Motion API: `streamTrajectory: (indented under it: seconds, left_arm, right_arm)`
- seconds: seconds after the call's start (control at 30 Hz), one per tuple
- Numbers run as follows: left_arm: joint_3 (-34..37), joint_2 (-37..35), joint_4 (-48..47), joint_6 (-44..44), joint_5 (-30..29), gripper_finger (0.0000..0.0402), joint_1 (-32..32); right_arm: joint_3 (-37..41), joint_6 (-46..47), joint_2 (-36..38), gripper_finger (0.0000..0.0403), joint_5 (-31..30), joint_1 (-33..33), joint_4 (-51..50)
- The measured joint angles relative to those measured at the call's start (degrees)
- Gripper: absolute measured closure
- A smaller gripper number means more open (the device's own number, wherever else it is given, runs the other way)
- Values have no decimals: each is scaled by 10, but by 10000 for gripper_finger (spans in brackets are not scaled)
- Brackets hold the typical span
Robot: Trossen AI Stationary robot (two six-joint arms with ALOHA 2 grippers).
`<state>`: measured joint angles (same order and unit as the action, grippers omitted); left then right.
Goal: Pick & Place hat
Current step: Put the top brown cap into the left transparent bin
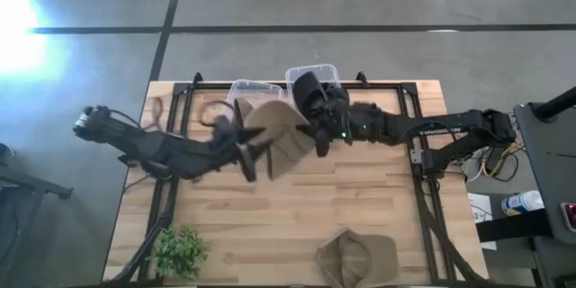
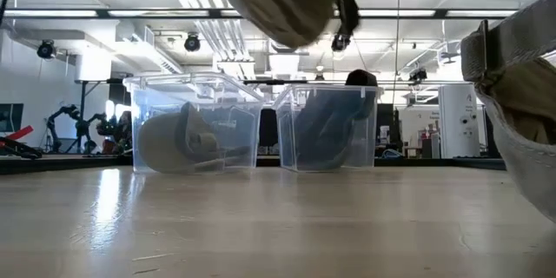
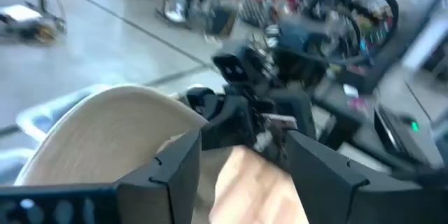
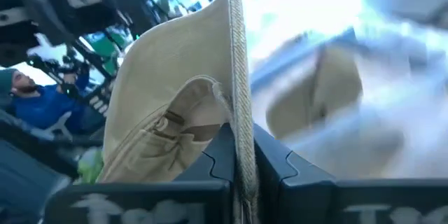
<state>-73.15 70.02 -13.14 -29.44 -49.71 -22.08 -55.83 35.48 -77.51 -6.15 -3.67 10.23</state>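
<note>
table (image 1: 297, 211) light wood, dark frame | small green plant (image 1: 180, 252) at the near left corner | bottle (image 1: 520, 202) off the table's right edge | person in blue (image 4: 31, 105) in the room beyond

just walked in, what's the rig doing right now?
Both arms are up over the far middle of the table with a tan hat held in the air between them. The right pincer is shut on the hat's edge. The left pincer is open, next to the hat. Behind them stand two clear bins: the left bin already holds a light hat, the right bin a dark one. Another tan hat lies at the table's near edge.
</note>
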Motion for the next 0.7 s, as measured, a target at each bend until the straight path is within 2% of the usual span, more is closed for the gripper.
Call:
streamTrajectory:
  seconds: [0.17, 0.3, 0.53, 0.7]
  left_arm:
    - [4, -61, -15, 16, -19, 200, -19]
    - [4, -86, -23, 16, -43, 200, -36]
    - [4, -83, -35, 15, -122, 200, -90]
    - [4, -66, -36, 14, -170, 200, -122]
  right_arm:
    - [-121, -93, -74, 378, 3, -28, -4]
    - [-217, -161, -160, 374, 32, -67, -39]
    - [-361, -245, -318, 372, 128, -139, -88]
    - [-447, -305, -399, 371, 135, -169, -161]
